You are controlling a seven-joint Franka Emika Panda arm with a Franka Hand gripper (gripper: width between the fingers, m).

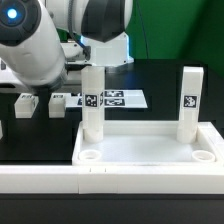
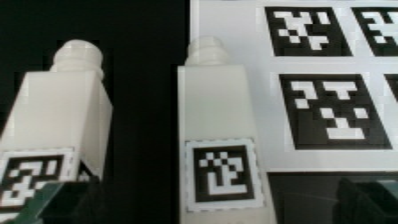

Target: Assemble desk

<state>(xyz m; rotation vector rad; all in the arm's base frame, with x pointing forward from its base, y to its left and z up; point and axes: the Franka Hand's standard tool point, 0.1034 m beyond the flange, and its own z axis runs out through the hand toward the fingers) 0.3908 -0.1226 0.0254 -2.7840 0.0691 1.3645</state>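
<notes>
Looming at the back of the exterior view, the big white arm (image 1: 40, 45) hangs over the black table (image 1: 160, 75). Its gripper (image 1: 104, 56) sits behind a leg top with the fingers hidden, but the wrist view shows their tips, and they stand wide open.

Up front lies the tabletop (image 1: 150, 148), rim up. Its long axis runs across from the exterior view's left to its right, right against the long white rail (image 1: 40, 182) on the near side. Behind it, flat on the table, is the marker board (image 1: 112, 99).

Two legs stand vertical in the tabletop's far corners: the left upright leg (image 1: 92, 100) and the right upright leg (image 1: 190, 100), with markers facing the camera. The near corner sockets (image 1: 90, 157) show as open rings.

Two more legs lie flat, off to the exterior view's left of the marker board. In the wrist view the outer loose leg (image 2: 63, 110) and the inner loose leg (image 2: 222, 120) lie side by side and apart, pegs pointing the same way. The inner one is hard by the board's edge; whether it touches, I cannot tell.
</notes>
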